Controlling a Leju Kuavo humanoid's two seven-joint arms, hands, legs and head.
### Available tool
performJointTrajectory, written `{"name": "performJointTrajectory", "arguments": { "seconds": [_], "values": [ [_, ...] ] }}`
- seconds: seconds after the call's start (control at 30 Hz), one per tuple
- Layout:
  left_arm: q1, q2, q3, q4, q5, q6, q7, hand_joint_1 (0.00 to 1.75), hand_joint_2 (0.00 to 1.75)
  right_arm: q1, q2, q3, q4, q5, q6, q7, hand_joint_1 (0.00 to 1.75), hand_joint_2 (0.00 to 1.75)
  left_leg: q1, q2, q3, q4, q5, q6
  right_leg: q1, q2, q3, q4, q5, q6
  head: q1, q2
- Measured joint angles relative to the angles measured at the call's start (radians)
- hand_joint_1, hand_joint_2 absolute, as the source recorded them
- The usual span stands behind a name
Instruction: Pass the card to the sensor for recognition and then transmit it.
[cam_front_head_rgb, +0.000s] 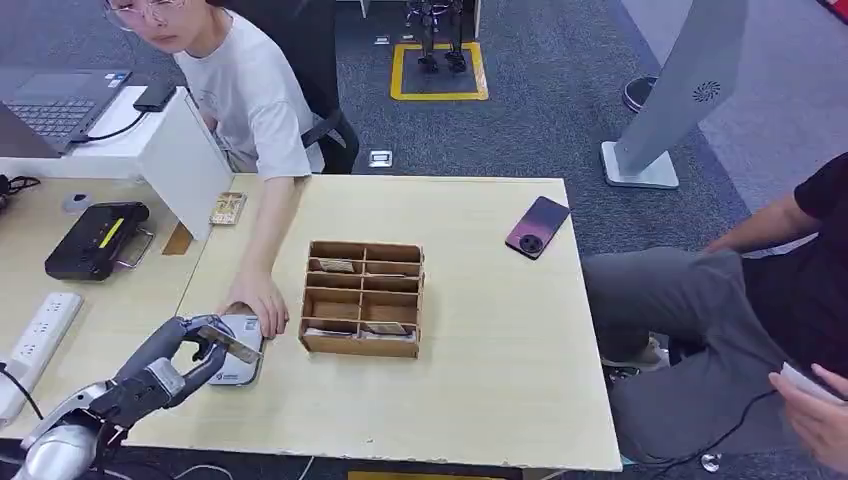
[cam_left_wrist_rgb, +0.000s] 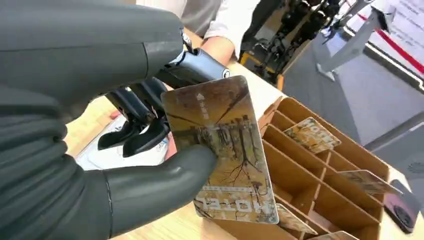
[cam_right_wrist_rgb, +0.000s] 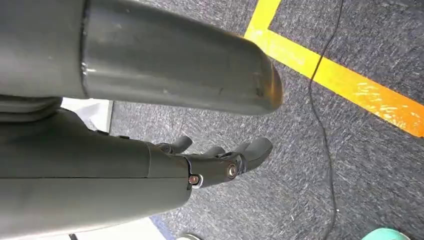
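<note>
My left hand (cam_front_head_rgb: 205, 350) pinches the card (cam_front_head_rgb: 232, 343) over the sensor (cam_front_head_rgb: 238, 362), beside a person's hand (cam_front_head_rgb: 260, 304). I'd lower the card flat and hold it steady to register. Right of it stands the box (cam_front_head_rgb: 362, 297). My right hand (cam_right_wrist_rgb: 220, 160) hangs empty over the carpet, fingers loosely spread.

One phone (cam_front_head_rgb: 537, 227), one laptop (cam_front_head_rgb: 58, 101)
</note>
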Motion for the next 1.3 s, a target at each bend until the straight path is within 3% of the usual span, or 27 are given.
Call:
{"name": "performJointTrajectory", "arguments": {
  "seconds": [0.2,0.37,0.63,0.77,0.9,0.97,1.13,1.3],
  "values": [
    [0.012,0.002,0.000,-0.020,-0.015,0.007,0.005,1.75,1.75,0.000,0.000,0.000,0.000,0.000,0.000,0.000,0.00,0.00,0.000,0.000,0.000,0.000,0.000,0.000,0.000,0.000,0.000,0.000,0.000,0.000,0.000,0.000],
    [0.010,0.002,0.000,-0.020,-0.122,0.078,0.029,1.75,1.75,-0.001,0.000,0.000,0.000,-0.001,-0.002,-0.001,0.00,0.00,0.000,0.000,0.000,0.000,0.000,0.000,0.000,0.000,0.000,0.000,0.000,0.000,0.000,0.000],
    [0.008,0.002,0.000,-0.020,-0.147,0.092,0.035,1.75,1.75,-0.002,0.000,0.000,0.003,0.000,-0.002,-0.001,0.00,0.00,0.000,0.000,0.000,0.000,0.000,0.000,0.000,0.000,0.000,0.000,0.000,0.000,0.000,0.000],
    [0.001,0.003,-0.001,-0.016,-0.214,0.145,0.066,1.75,1.75,-0.002,0.000,0.000,0.003,0.000,-0.004,-0.001,0.00,0.00,0.000,0.000,0.000,0.000,0.000,0.000,0.000,0.000,0.000,0.000,0.000,0.000,0.000,0.000],
    [0.000,0.015,0.003,0.018,-0.344,0.252,0.121,1.75,1.75,-0.002,0.000,0.001,0.003,0.002,-0.006,0.007,0.00,0.00,0.000,0.000,0.000,0.000,0.000,0.000,0.000,0.000,0.000,0.000,0.000,0.000,0.000,0.000],
    [0.000,0.015,0.015,0.044,-0.352,0.281,0.134,1.75,1.75,-0.002,0.000,0.002,0.003,0.003,-0.010,0.010,0.00,0.00,0.000,0.000,0.000,0.000,0.000,0.000,0.000,0.000,0.000,0.000,0.000,0.000,0.000,0.000],
    [0.001,0.016,0.034,0.082,-0.440,0.323,0.149,1.75,1.75,-0.002,0.000,0.007,0.003,0.005,-0.012,0.022,0.00,0.00,0.000,0.000,0.000,0.000,0.000,0.000,0.000,0.000,0.000,0.000,0.000,0.000,0.000,0.000],
    [0.003,0.013,0.052,0.114,-0.411,0.320,0.150,1.75,1.75,-0.003,0.000,0.009,0.003,0.005,-0.013,0.018,0.00,0.00,0.000,0.000,0.000,0.000,0.000,0.000,0.000,0.000,0.000,0.000,0.000,0.000,0.000,0.000]
  ]
}}
